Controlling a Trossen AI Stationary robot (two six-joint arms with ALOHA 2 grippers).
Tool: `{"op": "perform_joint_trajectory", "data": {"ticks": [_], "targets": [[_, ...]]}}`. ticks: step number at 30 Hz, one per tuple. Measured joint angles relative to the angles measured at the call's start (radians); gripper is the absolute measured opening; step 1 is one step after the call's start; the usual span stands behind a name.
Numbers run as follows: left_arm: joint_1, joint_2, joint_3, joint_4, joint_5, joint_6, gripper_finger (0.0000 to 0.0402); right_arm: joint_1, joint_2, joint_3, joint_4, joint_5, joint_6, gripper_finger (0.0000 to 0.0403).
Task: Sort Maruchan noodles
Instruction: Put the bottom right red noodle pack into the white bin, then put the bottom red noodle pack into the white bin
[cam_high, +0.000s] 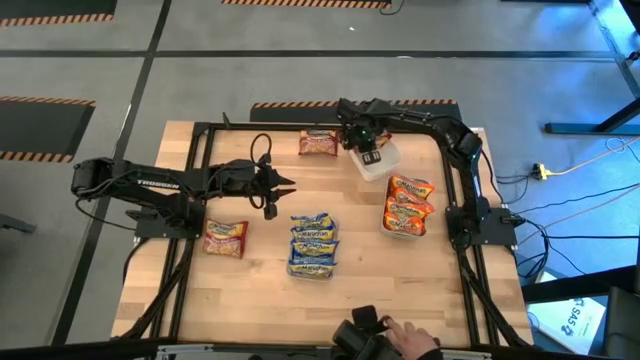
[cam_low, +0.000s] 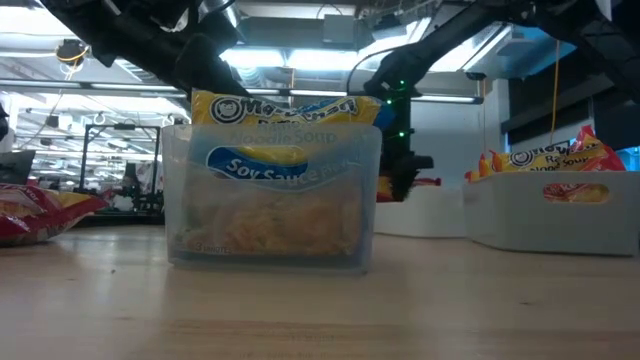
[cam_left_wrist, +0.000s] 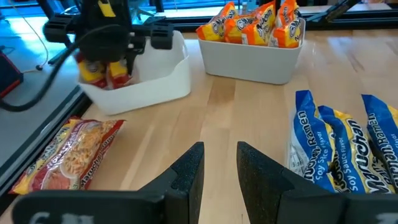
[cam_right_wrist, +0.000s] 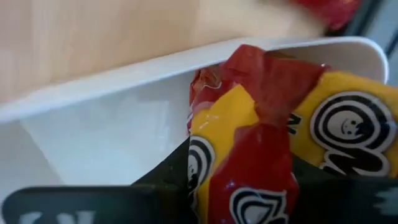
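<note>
Red packet (cam_right_wrist: 261, 155) sits in the right gripper (cam_high: 369, 152), pinched between its fingers, inside the white bin (cam_high: 378, 162). Two more red packets lie on the table to the left of that bin. Left gripper (cam_high: 283, 187), well apart from the bin, narrow, empty.

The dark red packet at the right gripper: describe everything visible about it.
The dark red packet is glossy crinkled plastic, red with yellow panels and round black-and-white logos. It stands on edge inside the white container at the table's far side, its top poking above the rim. The right gripper is over it, its dark fingers against the wrapper; a firm grip cannot be confirmed. The left wrist view shows it behind the container's wall.
</note>
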Motion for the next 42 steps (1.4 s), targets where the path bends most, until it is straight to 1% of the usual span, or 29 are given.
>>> {"op": "perform_joint_trajectory", "data": {"ticks": [2,4,7,9,14,17,23,27,31,35,38,42], "targets": [[0.000,0.000,0.000,0.000,0.018,0.000,0.0089,0.001,0.000,0.000,0.028,0.017,0.021,0.0116],[0.000,0.000,0.000,0.000,0.061,0.000,0.0089,0.001,0.000,0.000,0.028,0.020,0.022,0.0127],[0.000,0.000,0.000,0.000,0.128,0.008,0.0089,-0.001,0.000,0.000,0.028,0.026,0.025,0.0155],[0.000,0.000,0.000,0.000,0.154,0.019,0.0089,-0.001,0.000,0.000,0.029,0.039,0.025,0.0179],[0.000,0.000,0.000,0.000,0.157,0.025,0.0089,-0.001,-0.001,0.000,0.029,0.093,0.024,0.0233],[0.000,0.000,0.000,0.000,0.157,0.027,0.0089,-0.001,-0.002,0.000,0.033,0.135,0.026,0.0248],[0.000,0.000,0.000,0.000,0.156,0.028,0.0089,-0.001,-0.028,0.000,0.060,0.171,0.025,0.0252],[0.000,0.000,0.000,0.000,0.156,0.028,0.0089,-0.008,-0.049,0.001,0.109,0.227,0.024,0.0252],[0.000,0.000,0.000,0.000,0.155,0.028,0.0089,-0.030,-0.049,0.001,0.095,0.184,0.054,0.0253],[0.000,0.000,0.000,0.000,0.155,0.028,0.0089,-0.028,-0.046,0.001,0.090,0.141,0.098,0.0253],[0.000,0.000,0.000,0.000,0.155,0.028,0.0089,-0.025,-0.046,0.001,0.096,0.138,0.102,0.0253],[0.000,0.000,0.000,0.000,0.155,0.027,0.0088,-0.025,-0.046,0.001,0.042,0.138,0.109,0.0253]]}}
